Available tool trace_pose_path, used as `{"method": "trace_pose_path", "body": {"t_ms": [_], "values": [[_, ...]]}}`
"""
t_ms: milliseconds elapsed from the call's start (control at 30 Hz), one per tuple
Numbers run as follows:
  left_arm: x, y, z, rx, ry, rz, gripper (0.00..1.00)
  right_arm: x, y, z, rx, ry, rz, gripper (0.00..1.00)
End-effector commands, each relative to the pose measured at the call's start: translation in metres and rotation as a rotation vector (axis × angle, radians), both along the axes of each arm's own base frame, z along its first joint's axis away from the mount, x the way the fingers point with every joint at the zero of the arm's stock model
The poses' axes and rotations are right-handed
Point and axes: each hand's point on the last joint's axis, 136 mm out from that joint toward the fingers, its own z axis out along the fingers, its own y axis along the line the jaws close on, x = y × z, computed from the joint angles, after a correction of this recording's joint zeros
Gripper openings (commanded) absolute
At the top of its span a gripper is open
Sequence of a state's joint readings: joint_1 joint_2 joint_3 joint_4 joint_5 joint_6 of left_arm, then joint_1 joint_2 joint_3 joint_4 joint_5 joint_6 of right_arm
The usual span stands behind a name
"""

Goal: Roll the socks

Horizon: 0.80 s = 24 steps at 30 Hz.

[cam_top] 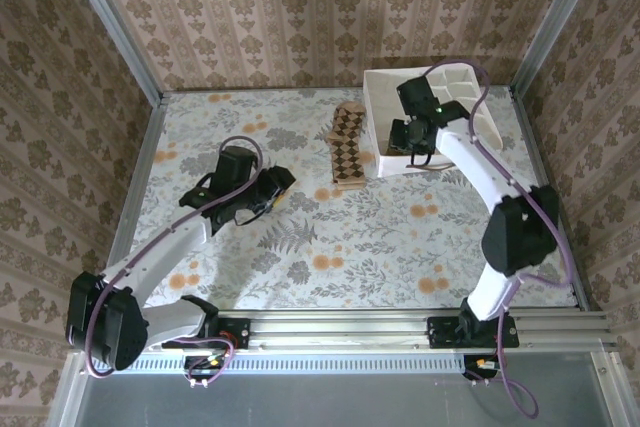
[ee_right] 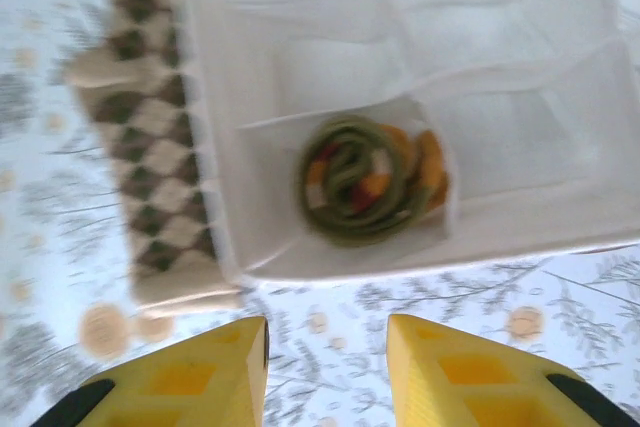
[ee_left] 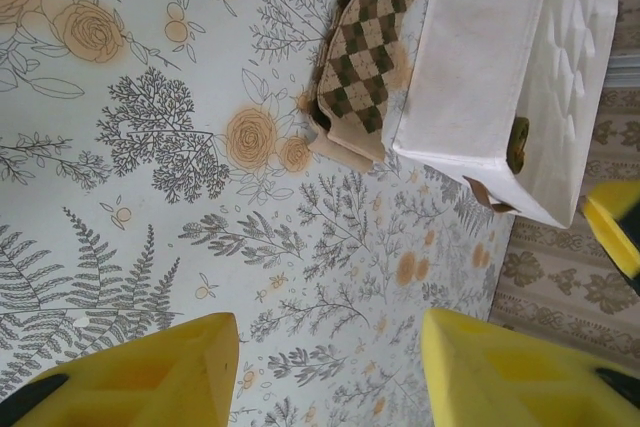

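We find the rolled olive-green striped sock (ee_right: 365, 179) inside the white fabric box (ee_right: 300, 7), the flat brown-and-cream argyle sock (cam_top: 347, 147) against its wall. Left gripper (ee_left: 330, 367) and right gripper (ee_right: 327, 367) gape, empty.

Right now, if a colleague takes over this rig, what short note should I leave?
Left gripper: open, empty, over the table.
Right gripper: open, empty, by the white box's edge.
Green striped sock: rolled, lying in a box compartment.
Argyle sock: flat on the table beside the box.
Done: one sock rolled. Left: roll the argyle sock.
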<state>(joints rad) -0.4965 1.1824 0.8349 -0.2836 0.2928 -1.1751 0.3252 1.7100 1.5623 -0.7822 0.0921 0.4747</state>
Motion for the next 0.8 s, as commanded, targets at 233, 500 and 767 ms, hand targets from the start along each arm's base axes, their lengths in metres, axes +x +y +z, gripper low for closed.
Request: {"method": "trace_pose_path", "body": {"t_ms": [233,500,767], "values": [[-0.023,0.041,-0.014,-0.001,0.051,0.077,0.51,0.005,0.129,-0.074,0.001,0.091,0.215,0.44],[-0.047,0.06,-0.016,-0.013,0.054,0.119,0.51,0.036,0.138,-0.137,0.019,0.211,0.185,0.48],[-0.058,0.071,-0.013,-0.011,0.049,0.142,0.51,0.014,0.166,-0.174,0.137,0.328,0.216,0.28]]}}
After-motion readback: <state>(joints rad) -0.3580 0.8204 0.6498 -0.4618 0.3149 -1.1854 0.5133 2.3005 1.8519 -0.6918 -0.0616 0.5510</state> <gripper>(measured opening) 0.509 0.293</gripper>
